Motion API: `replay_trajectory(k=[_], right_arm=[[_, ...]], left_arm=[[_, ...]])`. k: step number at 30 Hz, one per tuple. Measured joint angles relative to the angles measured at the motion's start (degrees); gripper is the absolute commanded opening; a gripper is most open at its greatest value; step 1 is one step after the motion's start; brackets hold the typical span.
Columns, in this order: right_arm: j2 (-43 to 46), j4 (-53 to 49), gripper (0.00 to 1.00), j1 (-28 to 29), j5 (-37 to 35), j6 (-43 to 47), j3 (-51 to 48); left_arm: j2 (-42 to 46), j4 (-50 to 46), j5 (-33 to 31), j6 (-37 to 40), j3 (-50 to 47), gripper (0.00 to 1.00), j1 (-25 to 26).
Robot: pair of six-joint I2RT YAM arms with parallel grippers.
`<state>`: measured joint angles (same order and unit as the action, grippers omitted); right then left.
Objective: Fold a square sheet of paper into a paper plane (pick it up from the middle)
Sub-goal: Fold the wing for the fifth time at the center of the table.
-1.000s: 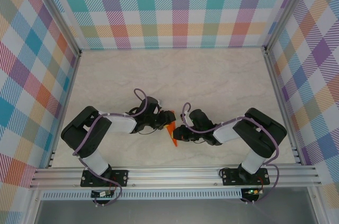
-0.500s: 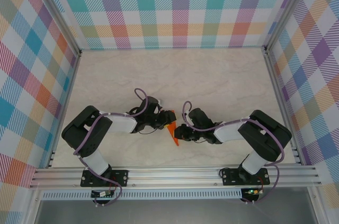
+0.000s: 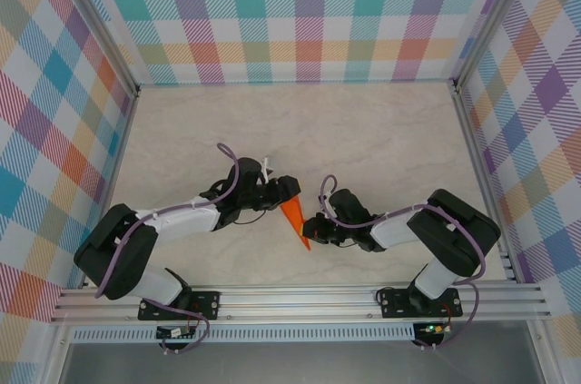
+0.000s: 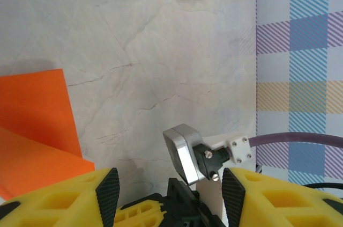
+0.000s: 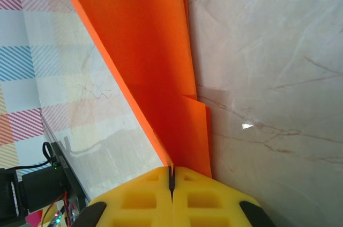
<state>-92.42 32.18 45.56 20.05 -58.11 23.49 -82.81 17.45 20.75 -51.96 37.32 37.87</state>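
The orange sheet of paper [image 3: 292, 219] is folded into a slim pointed paper plane shape, its tip toward the near edge. It lies on its side on the marble table [image 3: 363, 139]. My right gripper [image 3: 313, 226] is shut on its near end. In the right wrist view the yellow fingers [image 5: 214, 197] pinch the layered orange paper [image 5: 144, 50] at the right gripper's [image 5: 171, 174] closed seam. My left gripper [image 3: 283, 188] hangs just left of the paper, open with nothing between its pads [image 4: 107, 195]. The paper's flaps [image 4: 37, 125] lie between the two grippers.
Plaid walls [image 3: 300, 12] enclose the table on three sides. An aluminium rail [image 3: 300, 300] with both arm bases runs along the near edge. The right wrist's silver camera [image 4: 185, 152] sits close in front of the left gripper. Bare tabletop lies behind the arms.
My left gripper has opened, let go of the paper and drawn back up. More of the orange fold now shows. The right gripper stays shut on it.
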Motion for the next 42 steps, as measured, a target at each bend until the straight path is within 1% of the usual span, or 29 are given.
replay_trajectory(k=[7, 19, 25, 29, 36, 42], right_arm=[[-1.31, 1.49, 0.03, -0.59, 1.64, -2.56, 0.02], [-2.75, 3.45, 0.02, -1.31, 3.67, -4.85, 0.09], [-2.75, 3.39, 0.04, -1.31, 3.63, -5.11, 0.09], [-2.73, 3.17, 0.05, -1.31, 3.63, -5.11, 0.2], [-1.84, -0.52, 0.11, -1.27, 3.34, -4.48, 1.51], [-0.11, -6.71, 0.12, -1.27, 2.97, -3.04, 3.1]], left_arm=[[-1.16, -0.35, 0.76, 0.59, -0.74, 0.56, 0.0], [-9.46, 3.37, 3.02, 0.74, -0.72, 0.56, 0.0], [-14.08, 5.2, 3.61, 0.83, 0.09, 0.56, 0.0], [-14.6, 5.18, 3.87, 0.83, 0.59, 0.55, 0.0], [-14.64, 3.87, 3.63, 0.85, 1.01, 0.53, 0.0], [-14.67, 3.61, 3.65, 1.27, 1.09, 0.53, 0.0]])
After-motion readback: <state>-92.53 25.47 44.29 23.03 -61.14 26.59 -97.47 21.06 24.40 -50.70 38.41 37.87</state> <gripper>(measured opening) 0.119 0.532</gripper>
